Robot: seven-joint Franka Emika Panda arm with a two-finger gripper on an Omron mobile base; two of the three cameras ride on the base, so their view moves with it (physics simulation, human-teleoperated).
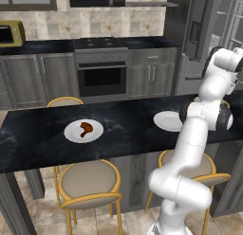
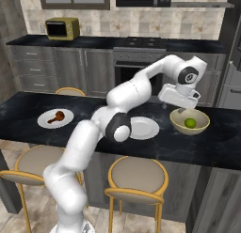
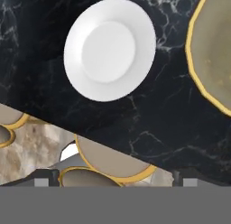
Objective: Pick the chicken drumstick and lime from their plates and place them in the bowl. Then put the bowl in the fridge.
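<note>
Since the lime (image 2: 190,122) already lies in the bowl (image 2: 189,120), just below and slightly to the outer side of the end effector (image 2: 179,97), the chicken drumstick (image 2: 56,117) is the thing left to take. It rests on its white plate (image 2: 55,118), well apart from the end effector, far along the bench (image 2: 94,110) toward the arm's left, past the second plate (image 2: 143,128), which is bare. In the left base view the drumstick (image 1: 86,129) shows its thick end and a narrow bone end curling away.

By my reading it should be light and fairly stiff, with a roasted skin that may be a little slick; the rounded meat could roll or squirt out of a pinch across its fattest part. The better hold is probably across the middle, where thick meets narrow, with the fingers set crosswise to its length, and low enough to catch it without scraping the plate.

The end effector hangs empty with its jaws spread wide above the bowl's near rim. In the hand view, the bare plate (image 3: 109,49) sits on the dark marble with the tan bowl (image 3: 212,51) at the edge, and stools (image 3: 113,161) below the bench lip.
</note>
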